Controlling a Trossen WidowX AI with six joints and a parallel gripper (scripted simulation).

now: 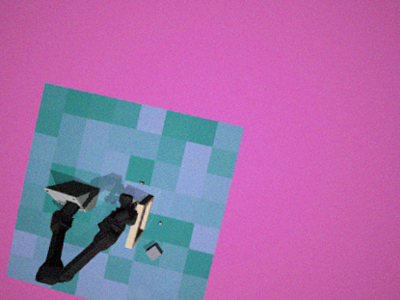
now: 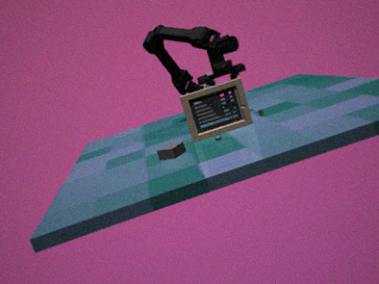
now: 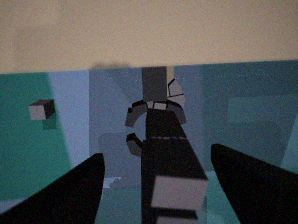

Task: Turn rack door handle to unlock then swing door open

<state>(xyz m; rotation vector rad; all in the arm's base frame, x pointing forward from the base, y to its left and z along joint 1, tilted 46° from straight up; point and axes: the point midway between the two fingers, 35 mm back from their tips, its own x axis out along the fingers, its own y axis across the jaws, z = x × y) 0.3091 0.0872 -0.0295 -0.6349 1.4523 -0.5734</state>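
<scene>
My gripper point(image 1: 135, 204) point(image 2: 221, 79) point(image 3: 157, 156) is open just above and behind the pale tan frame point(image 1: 132, 233) point(image 2: 197, 137). In the wrist view its dark fingers stand wide on either side of the dark upright handle point(image 3: 170, 160), with gaps on both sides. The handle's grey end is close to the camera, and curved dark pieces surround its far end. The slatted dark door point(image 2: 204, 116) shows through the frame's opening in the exterior view. Its exact angle cannot be told. A broad tan surface point(image 3: 150, 30) fills the top of the wrist view.
A grey block point(image 1: 153, 252) point(image 2: 171, 151) point(image 3: 40, 109) lies beside the frame. Small pegs point(image 1: 142, 182) point(image 1: 160, 223) point(image 2: 260, 112) point(image 2: 218, 139) stand nearby. A dark-topped pale box point(image 1: 75, 188) is beside the arm base. All are on the patterned table point(image 1: 191, 177) point(image 2: 128, 186).
</scene>
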